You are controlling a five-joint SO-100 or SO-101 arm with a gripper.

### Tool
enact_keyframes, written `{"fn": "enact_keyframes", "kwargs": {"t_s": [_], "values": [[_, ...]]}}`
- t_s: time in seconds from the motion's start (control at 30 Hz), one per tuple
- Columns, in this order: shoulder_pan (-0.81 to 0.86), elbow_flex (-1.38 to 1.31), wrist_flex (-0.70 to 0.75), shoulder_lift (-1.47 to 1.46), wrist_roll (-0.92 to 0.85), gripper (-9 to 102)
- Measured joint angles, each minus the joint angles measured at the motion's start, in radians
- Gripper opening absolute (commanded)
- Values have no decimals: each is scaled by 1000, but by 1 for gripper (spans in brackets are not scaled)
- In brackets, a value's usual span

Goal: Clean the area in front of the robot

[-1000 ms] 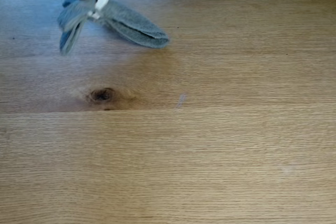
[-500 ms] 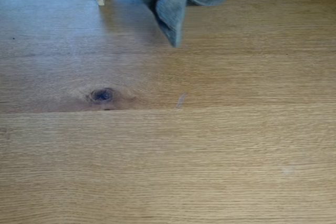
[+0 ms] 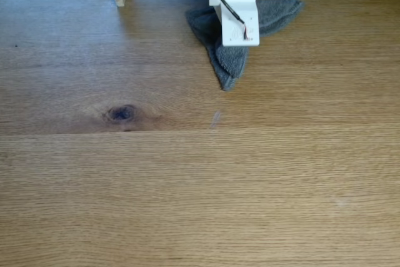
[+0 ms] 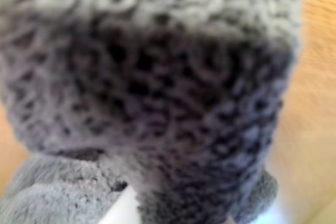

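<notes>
White hand (image 3: 232, 40) of the robot presses on the grey cloth (image 3: 275, 14) on the desk (image 3: 250, 186); I cannot tell if its fingers are together.

Fixed view: even daylight, warm tone, soft sheen across far tabletop (image 3: 325, 173), no hard glare. Faint soft shadow under grey cloth (image 3: 228, 60). Focus mildly soft overall. Wrist view: cloth (image 4: 152, 93) pressed near lens, heavily defocused; wood at right edge overexposed, blurred.
</notes>
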Motion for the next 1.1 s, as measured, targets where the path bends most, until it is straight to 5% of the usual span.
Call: {"fn": "enact_keyframes", "kwargs": {"t_s": [0.27, 0.57, 0.83, 1.1], "values": [[114, 0, -264, -225, -43, 0], [436, -6, -509, -258, -195, 0], [563, -9, -137, -137, -227, 0], [238, -8, 156, 28, -64, 0]]}}
